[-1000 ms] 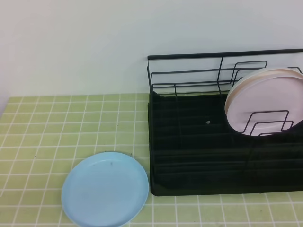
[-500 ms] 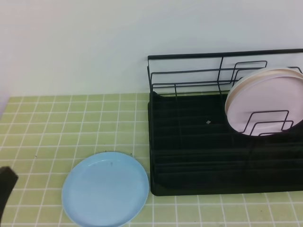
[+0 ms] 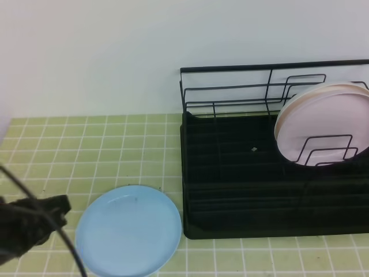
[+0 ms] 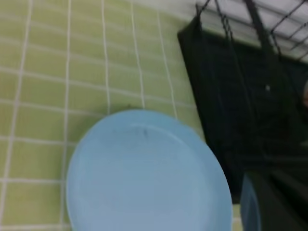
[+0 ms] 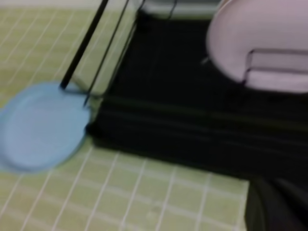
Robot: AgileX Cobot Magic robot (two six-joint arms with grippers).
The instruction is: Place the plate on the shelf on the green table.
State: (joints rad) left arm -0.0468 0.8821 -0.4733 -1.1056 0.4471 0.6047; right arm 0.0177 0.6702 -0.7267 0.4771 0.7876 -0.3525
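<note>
Plate: the light blue plate (image 3: pixel 128 231) lies flat on the table, just beside the shelf's front left corner, its rim close to the tray base; whether the two touch cannot be told.
Shelf: the black wire shelf (image 3: pixel 248 190) stands on the table, to the right of the plate, with upright dividers over a ribbed tray.
Table: the green table (image 3: pixel 86 150) of yellow-green tiles with white grout carries both.
Pink plate: a pale pink plate (image 3: pixel 323 124) leans upright among the dividers at the shelf's right end, well apart from the blue plate.
Left end effector: the left end effector (image 3: pixel 55 209) sits just left of the blue plate, above the tiles, holding nothing; its opening cannot be told.
Right end effector: outside the high view; closed, nothing in it.
</note>
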